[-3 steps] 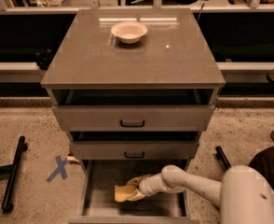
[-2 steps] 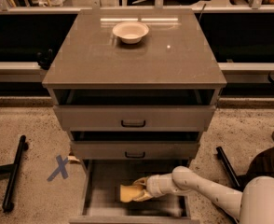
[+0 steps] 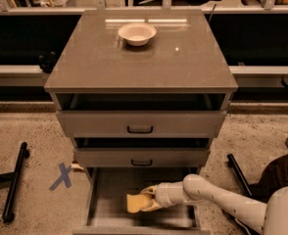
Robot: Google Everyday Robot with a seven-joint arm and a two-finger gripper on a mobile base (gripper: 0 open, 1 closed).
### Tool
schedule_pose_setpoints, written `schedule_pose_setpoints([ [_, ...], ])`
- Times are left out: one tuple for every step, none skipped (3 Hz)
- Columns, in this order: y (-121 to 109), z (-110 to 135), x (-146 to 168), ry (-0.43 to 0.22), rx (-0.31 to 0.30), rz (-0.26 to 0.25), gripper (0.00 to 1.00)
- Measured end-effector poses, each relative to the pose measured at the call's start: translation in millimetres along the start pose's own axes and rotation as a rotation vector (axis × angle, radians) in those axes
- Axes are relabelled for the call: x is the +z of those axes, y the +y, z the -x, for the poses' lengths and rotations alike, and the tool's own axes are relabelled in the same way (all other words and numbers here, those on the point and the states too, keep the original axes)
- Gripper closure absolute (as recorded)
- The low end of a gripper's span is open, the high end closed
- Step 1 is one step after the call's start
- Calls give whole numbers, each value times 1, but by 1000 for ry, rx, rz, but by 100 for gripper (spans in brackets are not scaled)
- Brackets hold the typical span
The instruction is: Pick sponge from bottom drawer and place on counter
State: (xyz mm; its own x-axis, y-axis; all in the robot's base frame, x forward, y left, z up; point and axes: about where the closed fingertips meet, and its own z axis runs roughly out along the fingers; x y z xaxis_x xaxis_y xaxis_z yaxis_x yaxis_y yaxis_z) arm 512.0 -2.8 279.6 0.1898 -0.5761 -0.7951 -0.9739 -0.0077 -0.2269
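Note:
The bottom drawer (image 3: 105, 214) is pulled open at the foot of the cabinet. The yellow-tan sponge (image 3: 134, 203) is inside it, left of centre. My gripper (image 3: 147, 200) reaches into the drawer from the lower right and is shut on the sponge's right end, holding it slightly off the drawer floor. The white arm runs off to the bottom right corner. The counter (image 3: 183, 62) is the grey-brown top slab above.
A cream round bowl (image 3: 137, 33) stands at the back middle of the counter. The two upper drawers (image 3: 140, 124) with dark handles are slightly open above the gripper. A blue X mark (image 3: 62, 176) and a black bar (image 3: 14, 182) lie on the floor at left.
The camera view of the cabinet is unchanged. The gripper and sponge have shifted slightly right and up within the drawer, still held.

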Motion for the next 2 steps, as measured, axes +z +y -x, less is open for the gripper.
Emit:
schedule_pose_setpoints([
  [1,50,-39,4,-106,-29,100],
  [2,99,-71,-3,-170,-41,100],
])
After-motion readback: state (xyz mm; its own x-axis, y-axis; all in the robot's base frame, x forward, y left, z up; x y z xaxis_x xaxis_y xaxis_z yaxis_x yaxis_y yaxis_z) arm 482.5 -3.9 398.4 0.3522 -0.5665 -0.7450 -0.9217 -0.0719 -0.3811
